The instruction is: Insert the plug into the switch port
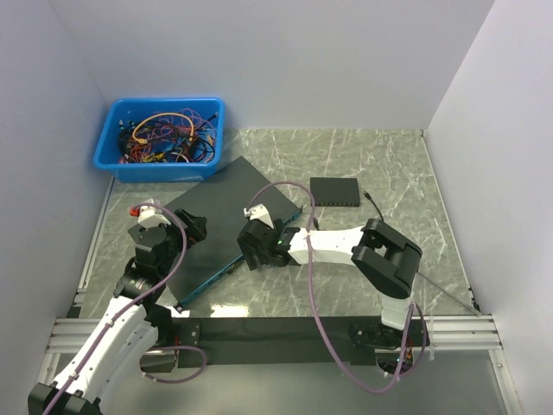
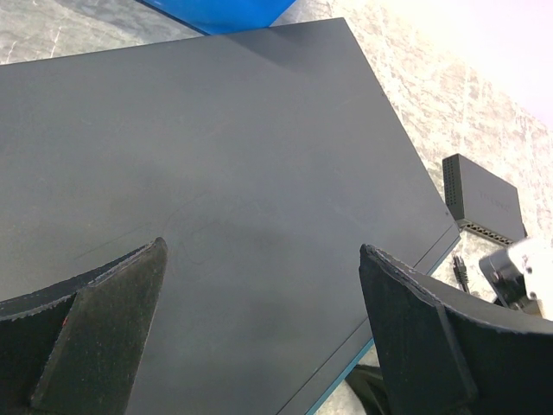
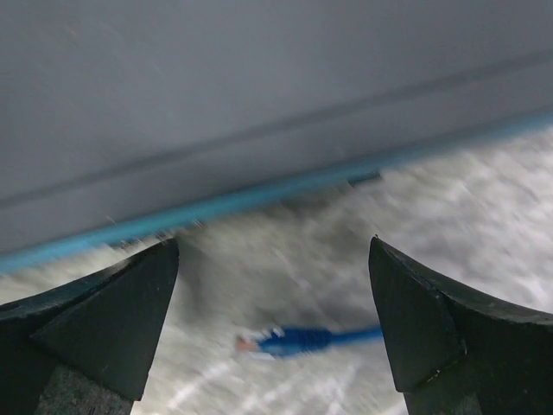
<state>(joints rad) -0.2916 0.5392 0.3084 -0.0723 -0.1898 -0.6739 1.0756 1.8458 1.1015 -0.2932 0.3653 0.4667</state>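
Right wrist shows right end effector [image 3: 273, 246] spread over the plug [image 3: 289, 340]

Bare table [image 3: 484, 199] before switch [image 3: 259, 86] (plug [image 3: 298, 340] there)

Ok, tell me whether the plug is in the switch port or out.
Out: the blue plug lies loose on the table, apart from the switch, before the open right tool.

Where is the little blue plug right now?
In the right wrist view, the blue plug lies on the marble table, close beside the blue-edged switch, seen between the right gripper's open jaws.
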